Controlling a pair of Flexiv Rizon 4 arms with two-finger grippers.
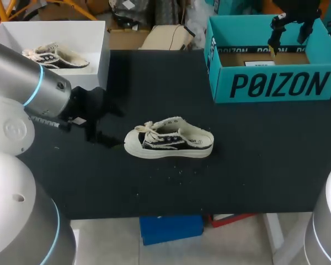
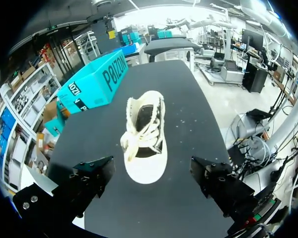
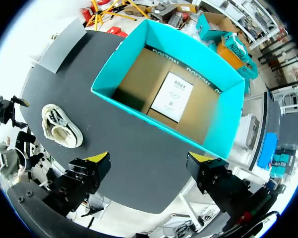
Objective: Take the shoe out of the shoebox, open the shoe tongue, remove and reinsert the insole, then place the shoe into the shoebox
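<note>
The shoe (image 1: 169, 141) stands upright at the centre of the table (image 1: 254, 165), toe toward 9 o'clock, with the shoebox (image 1: 270, 85) at its 2 o'clock. Left gripper (image 2: 150, 166) and right gripper (image 3: 148, 158): both spread wide, holding nothing. Expect light weight, soft canvas and a firm rubber sole; grasp across the sole sidewalls

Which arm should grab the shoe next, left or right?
Probably the left. The left gripper sits open right by the toe of the shoe, pointing at it. The right gripper hangs open above the shoebox, far from the shoe.
</note>
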